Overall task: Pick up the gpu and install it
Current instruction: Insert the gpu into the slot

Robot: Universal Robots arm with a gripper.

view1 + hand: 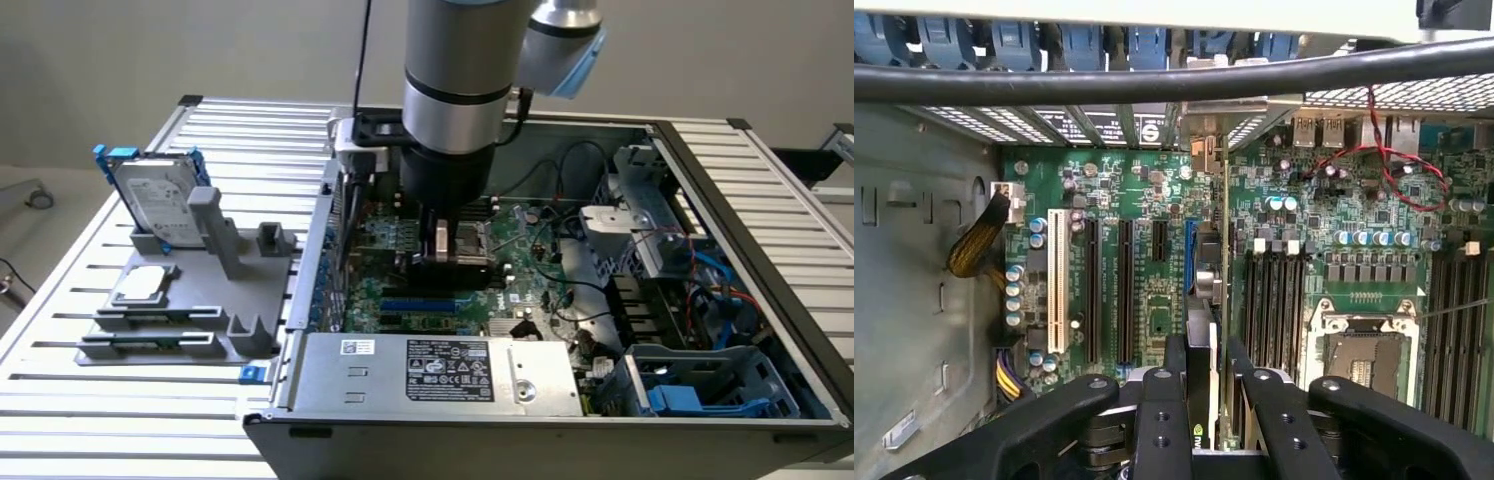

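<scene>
The gpu (pixel 1206 290) shows edge-on in the wrist view, a thin green board with a black cover, upright over the blue slot (pixel 1190 255) of the motherboard (pixel 1154 200). Its silver bracket (pixel 1204 150) reaches toward the rear wall of the case. My gripper (pixel 1206 400) is shut on the card, with one black finger (pixel 1162 410) pressed against each face. In the exterior view the gripper (pixel 451 250) hangs straight down inside the open computer case (pixel 747 170), with the black card (pixel 461 265) at its tip just above the board.
Black expansion slots (pixel 1094 290) and a white slot (pixel 1059 285) lie beside the card, memory slots (pixel 1274 290) and the CPU socket (pixel 1364 360) on its other side. A thick black cable (pixel 1174 80) crosses above. The power supply (pixel 441 370) fills the case's front left part. A hard drive (pixel 154 200) stands on the grey fixture (pixel 187 310).
</scene>
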